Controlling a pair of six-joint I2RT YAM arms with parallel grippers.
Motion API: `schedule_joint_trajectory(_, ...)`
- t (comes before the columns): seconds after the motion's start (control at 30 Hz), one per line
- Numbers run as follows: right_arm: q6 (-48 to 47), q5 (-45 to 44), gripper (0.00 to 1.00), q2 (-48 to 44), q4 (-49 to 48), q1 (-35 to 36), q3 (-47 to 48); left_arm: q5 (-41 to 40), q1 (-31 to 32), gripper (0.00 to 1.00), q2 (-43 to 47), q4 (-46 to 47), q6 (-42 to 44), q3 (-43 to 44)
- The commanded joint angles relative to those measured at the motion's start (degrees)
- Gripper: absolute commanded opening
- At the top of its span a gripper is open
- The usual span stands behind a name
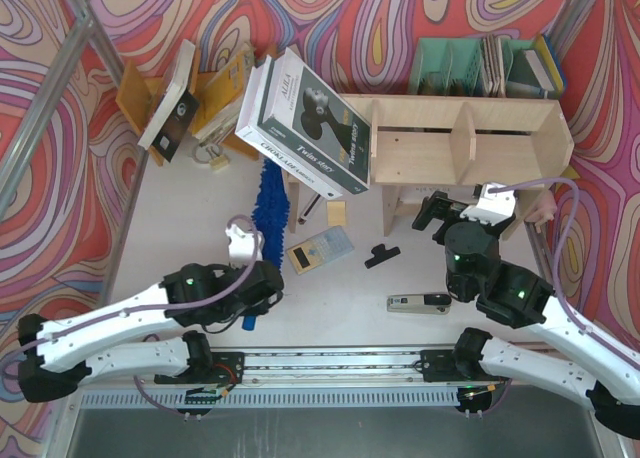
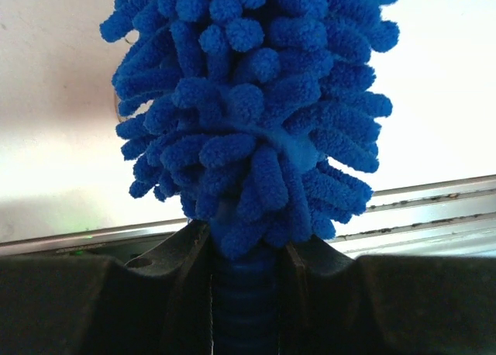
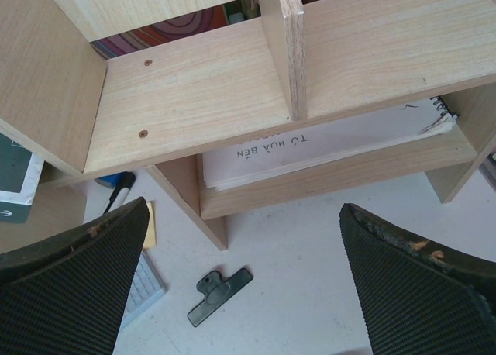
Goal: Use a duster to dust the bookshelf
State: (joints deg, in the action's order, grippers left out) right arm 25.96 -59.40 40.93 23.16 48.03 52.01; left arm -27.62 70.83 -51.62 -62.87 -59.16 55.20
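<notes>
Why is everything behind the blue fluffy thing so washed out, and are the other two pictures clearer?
Left wrist view: behind the duster the background glares white, while the left gripper clamping it is nearly black. Right wrist view: evenly lit, the bookshelf sharp, the open right gripper dark. Top view: soft light, faint shadows.

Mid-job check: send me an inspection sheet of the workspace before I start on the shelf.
Surface: white table, no spills seen.
Job's things: duster in hand, fluffy head forward; bookshelf at the back right, a notebook on its lower level.
Clutter: tilted box at the bookshelf's left end; calculator and black clip in front.
Grippers: left gripper shut on the duster's handle; right gripper open, facing the bookshelf.
Cables: purple cable looped at the left wrist, not seen snagged.
Surroundings: swirl-patterned walls, metal frame.
</notes>
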Motion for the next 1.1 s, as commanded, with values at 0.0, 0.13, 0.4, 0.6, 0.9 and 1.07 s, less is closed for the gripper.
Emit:
schedule_joint_trajectory(0.0,0.90,-1.16,0.99,0.29,0.27,0.00,-0.80,5.11,-0.65,0.00,-2.35,10.21,0.97,-5.97)
schedule_joint_trajectory(0.13,0.94,-1.10,0.99,0.29,0.07,0.02,-1.33,7.44,-2.57,0.00,-3.63,13.76,1.01,-10.25)
schedule_joint_trajectory(0.4,0.16,-1.87,0.99,0.33,-0.64,0.05,-1.82,2.92,-5.61,0.00,0.38,7.45,3.96,-6.61)
schedule_joint_trajectory(0.6,-1.04,-1.70,0.99,0.34,-1.92,-0.02,-1.73,-0.22,-5.62,0.00,4.76,1.39,7.60,2.45)
schedule_joint_trajectory(0.9,-0.49,-1.53,0.99,0.29,-1.87,0.03,-2.15,3.98,-5.61,0.00,5.54,5.46,6.98,-0.94)
schedule_joint_trajectory(1.07,-0.61,-1.55,0.99,0.63,-1.76,0.03,-2.04,9.08,-5.62,0.00,2.35,11.75,3.69,-9.87)
